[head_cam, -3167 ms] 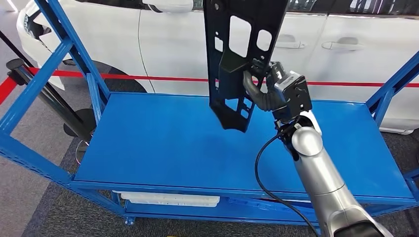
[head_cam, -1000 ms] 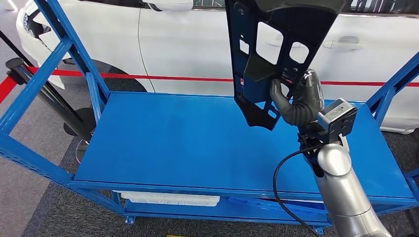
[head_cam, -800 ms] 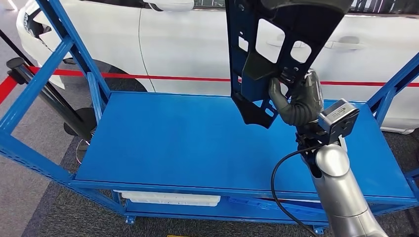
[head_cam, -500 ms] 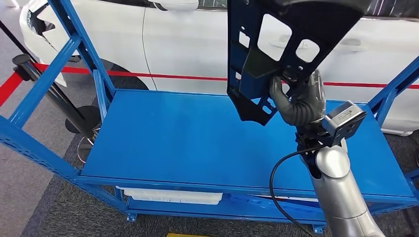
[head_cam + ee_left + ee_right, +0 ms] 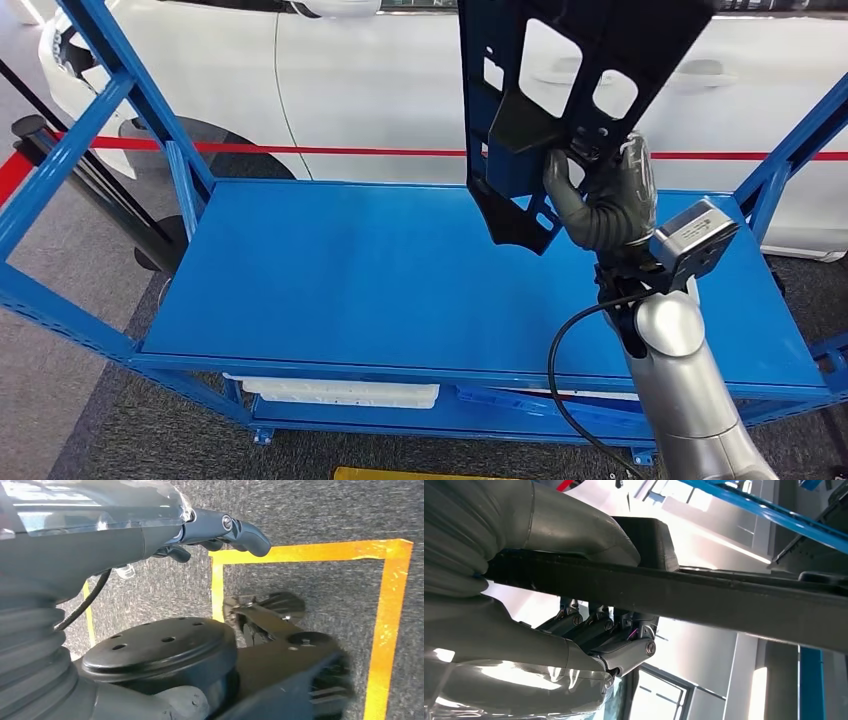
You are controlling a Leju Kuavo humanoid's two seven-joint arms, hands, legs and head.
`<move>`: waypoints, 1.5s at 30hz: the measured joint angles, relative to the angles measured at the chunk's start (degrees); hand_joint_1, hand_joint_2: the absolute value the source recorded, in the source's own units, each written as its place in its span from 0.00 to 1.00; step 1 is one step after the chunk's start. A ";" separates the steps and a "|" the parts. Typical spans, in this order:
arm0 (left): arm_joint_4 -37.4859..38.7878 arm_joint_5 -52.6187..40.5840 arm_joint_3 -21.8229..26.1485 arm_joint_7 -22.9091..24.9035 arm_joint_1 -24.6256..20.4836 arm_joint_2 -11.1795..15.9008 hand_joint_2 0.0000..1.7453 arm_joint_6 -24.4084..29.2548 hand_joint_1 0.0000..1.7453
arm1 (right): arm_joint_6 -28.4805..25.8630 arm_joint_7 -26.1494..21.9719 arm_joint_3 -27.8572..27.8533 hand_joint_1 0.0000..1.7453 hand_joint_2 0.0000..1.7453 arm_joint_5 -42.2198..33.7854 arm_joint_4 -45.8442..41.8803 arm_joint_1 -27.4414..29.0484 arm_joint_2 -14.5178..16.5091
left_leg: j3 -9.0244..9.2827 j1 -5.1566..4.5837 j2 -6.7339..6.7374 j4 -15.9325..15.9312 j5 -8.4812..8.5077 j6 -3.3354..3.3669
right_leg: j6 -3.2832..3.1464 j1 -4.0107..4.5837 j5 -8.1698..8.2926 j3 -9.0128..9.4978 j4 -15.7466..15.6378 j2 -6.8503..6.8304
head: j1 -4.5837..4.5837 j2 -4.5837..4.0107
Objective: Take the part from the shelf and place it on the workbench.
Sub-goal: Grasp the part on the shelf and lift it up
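Observation:
The part (image 5: 570, 90) is a flat black plastic panel with several cut-outs. My right hand (image 5: 600, 200) grips it near its lower edge and holds it upright in the air, above the right half of the blue shelf deck (image 5: 350, 290). Its top runs out of the head view. In the right wrist view the panel's edge (image 5: 724, 597) crosses the picture, and the right hand (image 5: 574, 630) clamps it between thumb and fingers. My left hand (image 5: 150, 535) hangs over the floor and holds nothing, fingers loosely apart.
Blue uprights (image 5: 130, 100) frame the shelf on the left and another (image 5: 790, 150) on the right. A white car (image 5: 380, 90) stands close behind it, with a red barrier belt stretched across its side. A white tray (image 5: 340, 392) lies on the lower level. Yellow floor tape (image 5: 395, 630) marks the carpet.
Since the oldest frame my right hand has lifted the panel higher and further right, turning the wrist. In the last second the view shifts slightly while the panel stays gripped.

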 joint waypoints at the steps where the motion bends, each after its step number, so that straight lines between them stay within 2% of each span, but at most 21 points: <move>1: 0.00 -0.09 -0.05 0.01 -0.03 0.00 1.00 0.10 0.00 | -0.01 0.01 0.00 1.00 1.00 0.00 0.01 0.00 0.04 | -0.77 0.08 0.00 2.20 -0.55 -0.12 | -0.06 0.05 0.19 -0.33 0.10 -0.08 | -0.01 0.01; 3: 0.00 -0.31 -0.14 0.03 -0.10 0.00 1.00 0.22 0.00 | -0.01 0.02 0.00 1.00 1.00 0.01 0.02 0.00 0.07 | 0.69 0.14 0.02 0.35 1.59 -0.09 | 0.03 0.08 0.58 -0.96 0.39 -0.16 | 0.00 0.01; 5: 0.00 -0.47 -0.19 0.05 -0.16 0.00 1.00 0.27 0.00 | -0.03 0.02 0.00 1.00 1.00 0.00 0.01 -0.01 0.07 | 4.97 0.08 0.01 -7.35 4.79 0.33 | 0.37 0.12 0.97 -1.45 0.68 -0.16 | -0.01 0.01; 7: 0.00 -0.53 -0.21 0.05 -0.21 0.00 1.00 0.31 0.00 | -0.09 0.02 0.00 1.00 1.00 0.01 0.00 -0.05 0.07 | 7.32 -0.20 -0.04 -12.24 6.15 0.86 | 0.98 0.14 1.61 -1.75 0.67 -0.17 | 0.01 0.01; 11: 0.00 -0.60 -0.24 0.04 -0.26 -0.01 1.00 0.33 0.00 | -0.22 0.02 0.00 1.00 1.00 0.02 -0.01 -0.13 0.09 | 6.52 -0.21 0.06 -13.59 7.89 2.22 | 2.40 0.02 2.33 -2.25 0.30 -0.03 | 0.13 0.01; 13: 0.00 -0.70 -0.30 0.03 -0.39 -0.05 1.00 0.34 0.00 | -0.28 0.03 0.00 1.00 1.00 0.03 -0.01 -0.20 0.09 | 5.62 0.06 0.23 -14.19 9.38 3.01 | 2.77 0.02 -1.49 -3.63 3.63 0.17 | 0.42 0.01; 15: 0.00 -0.82 -0.37 0.03 -0.46 -0.06 1.00 0.34 0.00 | -0.34 0.05 0.00 1.00 1.00 0.04 0.01 -0.12 0.09 | 4.14 -0.06 0.28 -14.10 10.45 3.37 | 3.02 0.04 -6.52 -5.63 10.58 0.22 | 0.67 0.01; 17: 0.00 -0.90 -0.43 0.03 -0.44 -0.07 1.00 0.31 0.00 | -0.37 0.07 0.00 1.00 1.00 0.04 0.02 0.03 0.09 | 2.63 -0.14 0.30 -13.71 11.24 3.35 | 3.21 0.00 -7.57 -5.97 14.95 0.21 | 0.69 0.01; 18: 0.00 -0.91 -0.46 0.03 -0.44 -0.07 1.00 0.26 0.00 | -0.39 0.08 0.00 1.00 1.00 0.04 0.02 0.05 0.09 | 1.92 -0.14 0.30 -13.43 11.56 3.27 | 3.21 -0.03 -6.52 -4.74 14.30 0.21 | 0.70 0.00; 20: 0.00 -0.96 -0.55 0.03 -0.45 -0.07 1.00 0.08 0.00 | -0.42 0.22 0.00 1.00 1.00 0.04 0.02 -0.11 0.09 | 0.73 -0.16 0.25 -12.82 12.05 2.98 | 2.93 -0.05 -4.16 0.45 7.57 0.23 | 0.73 0.01; 23: 0.00 -1.10 -0.68 -0.01 -0.56 -0.05 1.00 -0.45 0.00 | -0.55 0.81 0.01 1.00 1.00 0.07 0.19 -0.98 0.11 | -0.23 -0.34 0.17 -12.34 12.88 2.16 | 2.18 0.36 -3.94 5.37 -0.51 0.37 | 0.77 0.01; 26: 0.00 -1.43 -0.92 -0.20 -0.46 -0.11 1.00 -0.67 0.00 | -0.85 1.67 0.01 1.00 1.00 0.19 0.77 -2.14 0.19 | -0.91 -0.35 0.08 -12.26 13.34 1.15 | 1.14 0.22 -2.81 4.69 -1.28 0.14 | 0.92 0.01; 28: 0.00 -1.64 -1.18 -0.40 -0.33 -0.23 1.00 -0.56 0.00 | -0.91 2.22 0.01 1.00 1.00 0.34 1.22 -2.80 0.34 | -2.37 -0.23 0.04 -9.01 9.94 0.48 | 0.30 -0.14 -1.62 3.67 -1.67 -0.19 | 0.70 0.00; 30: 0.00 -1.62 -1.28 -0.57 -0.26 -0.33 1.00 -0.49 0.00 | -0.87 2.48 0.01 1.00 1.00 0.42 1.62 -3.24 0.45 | -4.28 0.06 0.08 -2.08 4.61 -0.17 | -0.07 -0.09 -0.60 2.38 -1.64 -0.37 | 0.46 -0.01; 32: 0.00 -1.56 -1.28 -0.64 -0.25 -0.33 1.00 -0.51 0.00 | -0.81 2.56 0.02 1.00 1.00 0.43 2.02 -3.39 0.49 | -4.63 0.24 0.09 2.91 2.93 -0.59 | 0.03 -0.07 0.38 1.03 -1.46 -0.48 | 0.44 0.00; 34: 0.00 -1.51 -1.28 -0.64 -0.23 -0.33 1.00 -0.51 0.00 | -0.79 2.61 0.02 1.00 1.00 0.42 2.39 -3.47 0.51 | -1.57 0.37 0.10 0.78 5.51 -0.68 | 0.31 -0.11 1.27 -0.38 -1.08 -0.52 | 0.42 0.01; 37: 0.00 -1.50 -1.28 -0.60 -0.15 -0.32 1.00 -0.47 0.00 | -0.79 2.61 0.02 1.00 1.00 0.37 2.61 -3.69 0.51 | 6.13 0.30 0.04 -10.26 7.15 -0.11 | 1.11 -0.02 2.40 -1.89 -0.46 -0.50 | 0.44 0.01; 39: 0.00 -1.43 -1.28 -0.58 -0.15 -0.31 1.00 -0.47 0.00 | -0.80 2.59 0.05 1.00 1.00 0.33 2.72 -3.78 0.51 | 7.55 0.03 -0.02 -13.41 6.54 0.56 | 1.83 0.02 3.31 -2.18 -0.56 -0.56 | 0.42 0.01; 41: 0.00 -1.37 -1.28 -0.57 -0.11 -0.31 1.00 -0.55 0.00 | -0.86 2.46 0.11 1.00 1.00 0.25 2.86 -3.75 0.52 | 6.76 0.12 0.06 -13.84 7.52 1.49 | 2.57 0.00 3.79 -2.45 -0.81 -0.45 | 0.37 0.01; 43: 0.00 -1.46 -1.27 -0.57 -0.10 -0.27 1.00 -0.63 0.00 | -0.94 2.26 0.15 1.00 1.00 0.14 2.91 -3.62 0.52 | 5.75 0.31 0.27 -14.26 9.01 2.57 | 3.04 -0.07 0.66 -3.58 1.54 -0.15 | 0.69 0.01; 45: 0.00 -1.62 -1.27 -0.57 -0.10 -0.24 1.00 -0.65 0.00 | -0.98 2.08 0.15 1.00 1.00 0.07 2.94 -3.39 0.51 | 4.29 0.19 0.40 -14.24 10.29 3.20 | 3.30 -0.22 -5.00 -5.52 8.14 0.02 | 1.05 0.01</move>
